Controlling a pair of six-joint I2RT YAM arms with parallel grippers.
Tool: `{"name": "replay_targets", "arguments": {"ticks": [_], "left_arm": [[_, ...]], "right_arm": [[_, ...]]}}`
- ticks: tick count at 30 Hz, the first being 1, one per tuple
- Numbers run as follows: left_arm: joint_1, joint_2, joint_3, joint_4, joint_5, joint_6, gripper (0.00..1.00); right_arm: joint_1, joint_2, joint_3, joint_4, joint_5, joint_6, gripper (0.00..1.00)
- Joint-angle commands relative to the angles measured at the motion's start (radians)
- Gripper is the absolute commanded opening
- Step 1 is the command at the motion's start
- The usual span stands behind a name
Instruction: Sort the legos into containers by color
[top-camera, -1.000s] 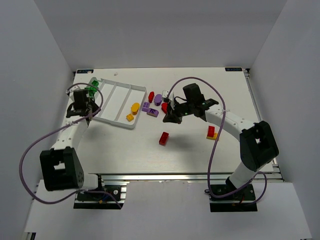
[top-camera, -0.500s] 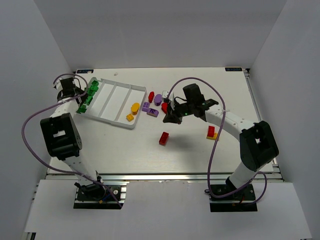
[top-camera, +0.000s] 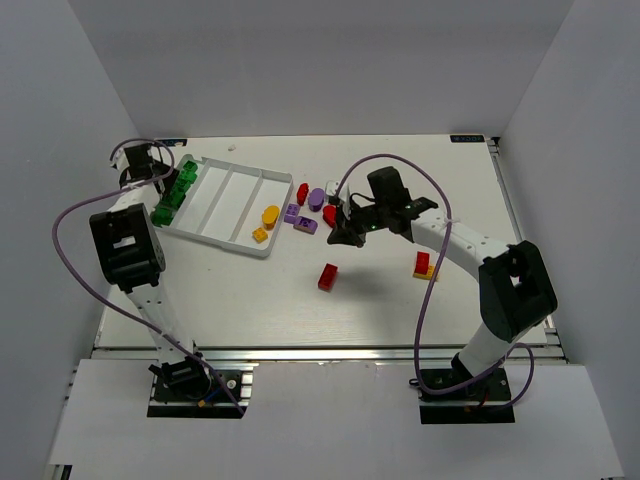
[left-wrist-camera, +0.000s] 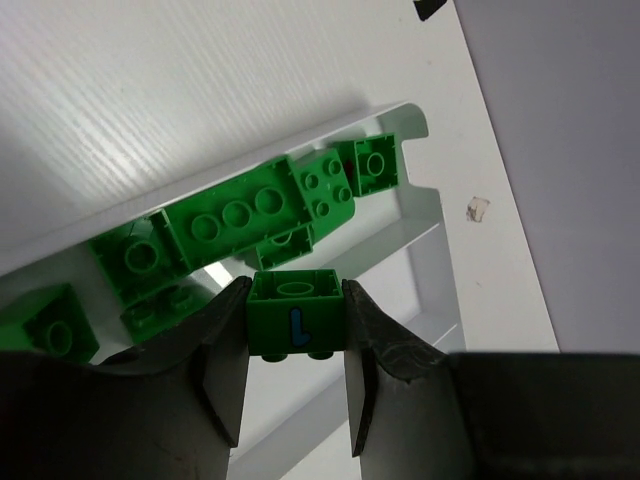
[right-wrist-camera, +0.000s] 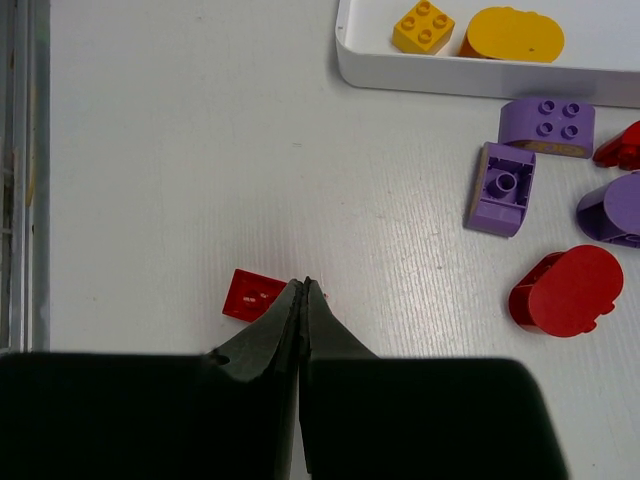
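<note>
White tabletop (top-camera: 400, 310), white walls (top-camera: 320, 60); found green brick (left-wrist-camera: 295, 300) clamped by its flat sides in left gripper (left-wrist-camera: 295, 325) just over green-filled end compartment of tray (top-camera: 222, 205), judged it light, rigid, slick, confirmed grip in wrist view only, overhead too small; logged right gripper (right-wrist-camera: 303, 290) shut empty, apart from tray.

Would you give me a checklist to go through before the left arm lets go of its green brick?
1. Green brick clamped squarely between the left jaws: ok.
2. Brick directly over the green pile: cannot tell; it hangs at the pile's edge.
3. Pile all green: ok.
4. Right jaws shut, empty and away from the tray: ok.
5. All other bricks sorted: not ok; a red brick and purple bricks lie outside the tray.
</note>
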Motion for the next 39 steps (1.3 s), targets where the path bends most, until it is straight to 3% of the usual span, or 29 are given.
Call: {"name": "replay_targets", "arguments": {"ticks": [1, 5, 13, 19, 26, 29, 30, 34, 39], "left_arm": [[0.006, 0.012, 0.069, -0.003, 0.011, -0.023, 0.27], [0.007, 0.028, 0.078, -0.012, 0.002, -0.026, 0.43], [0.006, 0.02, 0.072, -0.023, 0.003, -0.02, 0.59], [0.014, -0.014, 0.063, -0.031, 0.006, -0.011, 0.62], [0.023, -0.127, -0.032, -0.005, 0.014, 0.001, 0.59], [0.026, -0.216, -0.123, 0.024, 0.07, 0.021, 0.53], [0.026, -0.241, -0.149, 0.037, 0.081, 0.028, 0.5], [0.024, -0.383, -0.336, 0.075, 0.153, 0.064, 0.5], [0.023, -0.599, -0.512, 0.038, 0.244, 0.113, 0.6]], "right_arm": [[-0.014, 0.009, 0.01, 0.016, -0.015, -0.008, 0.02], [-0.018, 0.006, 0.006, 0.019, -0.011, -0.008, 0.02], [-0.023, 0.009, 0.016, 0.01, -0.008, -0.016, 0.03], [-0.023, 0.003, 0.015, 0.006, -0.012, -0.018, 0.03], [-0.023, -0.025, 0.007, -0.002, -0.008, -0.028, 0.05], [-0.023, -0.039, 0.004, -0.008, 0.003, -0.037, 0.16], [-0.023, -0.042, 0.003, -0.01, 0.006, -0.037, 0.28], [-0.024, -0.052, 0.003, -0.016, 0.025, -0.039, 0.53], [-0.061, -0.045, 0.026, -0.016, 0.107, 0.068, 0.59]]}}
